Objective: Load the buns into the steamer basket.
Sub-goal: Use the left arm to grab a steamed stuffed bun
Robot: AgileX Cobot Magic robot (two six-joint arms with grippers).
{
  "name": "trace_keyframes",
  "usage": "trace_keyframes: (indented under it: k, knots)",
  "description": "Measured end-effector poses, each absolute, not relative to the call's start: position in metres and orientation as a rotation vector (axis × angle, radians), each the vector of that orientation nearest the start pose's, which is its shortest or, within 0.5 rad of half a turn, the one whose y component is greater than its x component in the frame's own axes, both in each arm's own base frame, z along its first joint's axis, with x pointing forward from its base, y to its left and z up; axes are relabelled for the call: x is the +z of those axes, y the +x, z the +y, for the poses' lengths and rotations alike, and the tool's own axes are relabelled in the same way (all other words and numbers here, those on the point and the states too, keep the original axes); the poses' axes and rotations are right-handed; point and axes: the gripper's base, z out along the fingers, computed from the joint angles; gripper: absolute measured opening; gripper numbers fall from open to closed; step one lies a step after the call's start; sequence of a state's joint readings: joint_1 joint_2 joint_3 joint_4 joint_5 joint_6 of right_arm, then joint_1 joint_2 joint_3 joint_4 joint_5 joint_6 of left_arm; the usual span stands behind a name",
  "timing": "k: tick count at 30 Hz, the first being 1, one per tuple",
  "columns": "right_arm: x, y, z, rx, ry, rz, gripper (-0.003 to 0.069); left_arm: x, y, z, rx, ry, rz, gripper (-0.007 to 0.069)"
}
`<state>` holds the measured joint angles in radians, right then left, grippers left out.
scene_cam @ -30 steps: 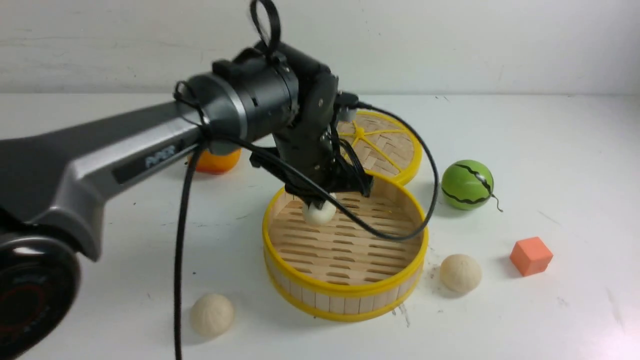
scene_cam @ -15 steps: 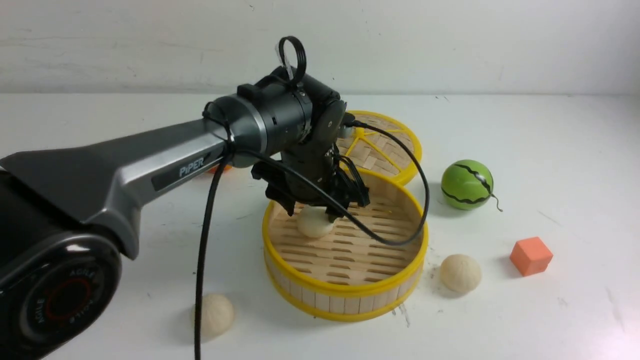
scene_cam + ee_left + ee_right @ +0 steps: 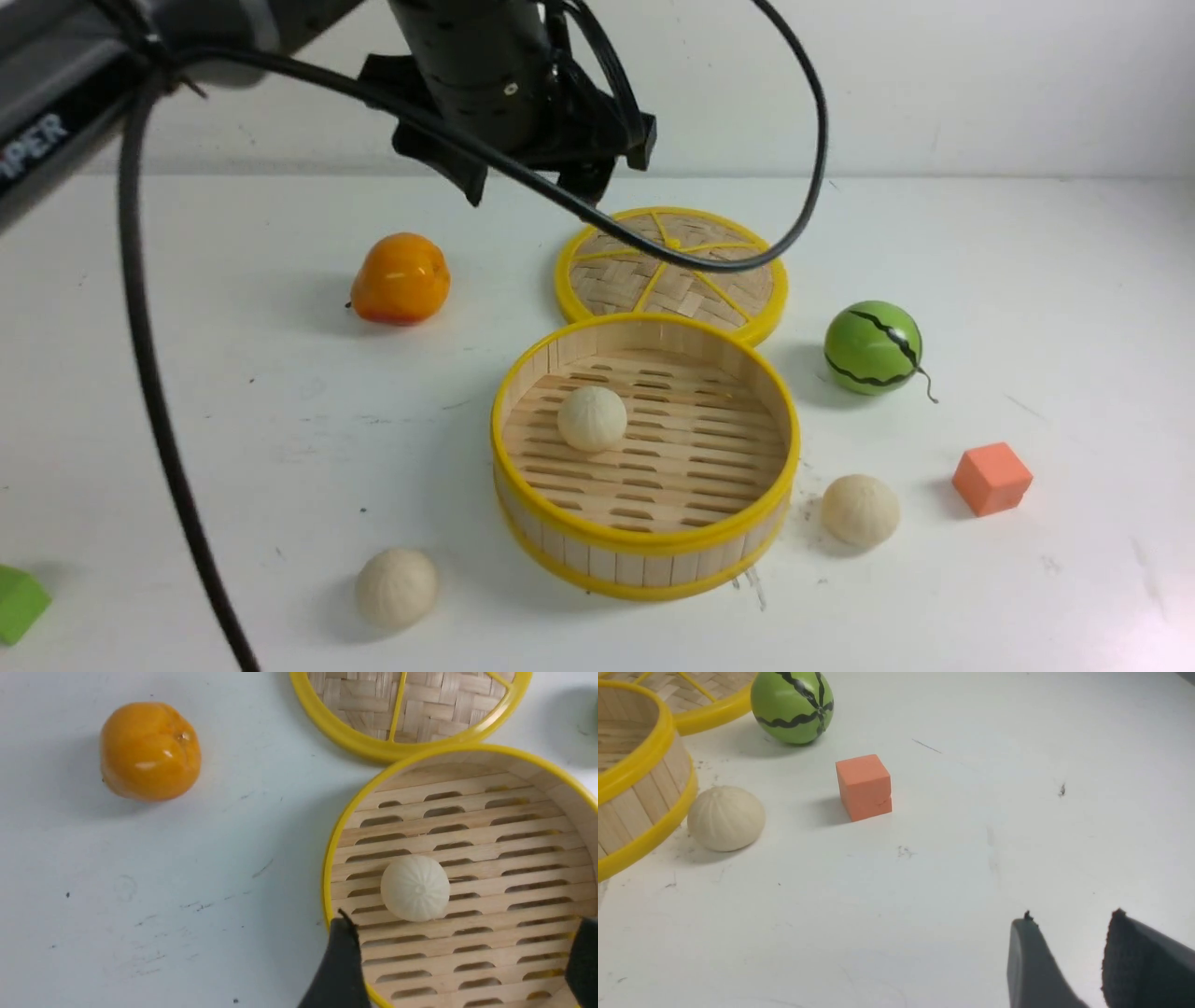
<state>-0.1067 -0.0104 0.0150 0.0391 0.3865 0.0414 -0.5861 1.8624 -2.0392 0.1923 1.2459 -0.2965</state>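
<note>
White surface [image 3: 233, 420] holds a round, yellow-rimmed bamboo steamer basket [image 3: 644, 560], one cream-white pleated bun [image 3: 592, 418] inside; second bun [image 3: 396, 588] and third bun [image 3: 860, 509] wait outside, flanking it. Left tool [image 3: 462, 933] hangs above, fingers apart, empty, seemingly free to fetch; right tool [image 3: 1071, 917] slightly apart, empty.

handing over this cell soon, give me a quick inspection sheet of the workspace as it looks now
surface: white table, scuffed with small dark marks
job's things: steamer basket upright; one bun on its slats; second bun on the table right of it; third bun on the table at its front left
clutter: woven lid behind the basket, orange fruit, watermelon ball, orange cube, green block
grippers: left gripper open, empty, above the basket; right gripper slightly open, empty, over bare table
cables: black cable hangs from the left arm
surroundings: white wall behind; nothing else seen
</note>
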Motion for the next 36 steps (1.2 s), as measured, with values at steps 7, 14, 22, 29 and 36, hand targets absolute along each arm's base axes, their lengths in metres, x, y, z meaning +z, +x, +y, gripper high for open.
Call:
trace_keyframes:
  k: [7, 14, 22, 29, 36]
  knots:
    - [0.174, 0.052, -0.004, -0.006, 0.162, 1.867, 0.0239, 0.380, 0.317, -0.159, -0.099, 0.273, 2.635, 0.0584]
    - [0.174, 0.052, -0.004, -0.006, 0.162, 1.867, 0.0239, 0.331, 0.270, -0.111, -0.032, 0.196, 2.780, 0.0566]
    - [0.174, 0.052, -0.004, -0.006, 0.162, 1.867, 0.0239, 0.266, 0.252, -0.105, -0.084, 0.166, 2.803, 0.0554]
    - [0.174, 0.052, -0.004, -0.006, 0.162, 1.867, 0.0239, 0.246, 0.276, -0.118, -0.153, 0.159, 2.720, 0.0554]
    - [0.174, 0.052, -0.004, -0.006, 0.162, 1.867, 0.0239, 0.205, 0.292, -0.126, -0.134, 0.153, 2.806, 0.0554]
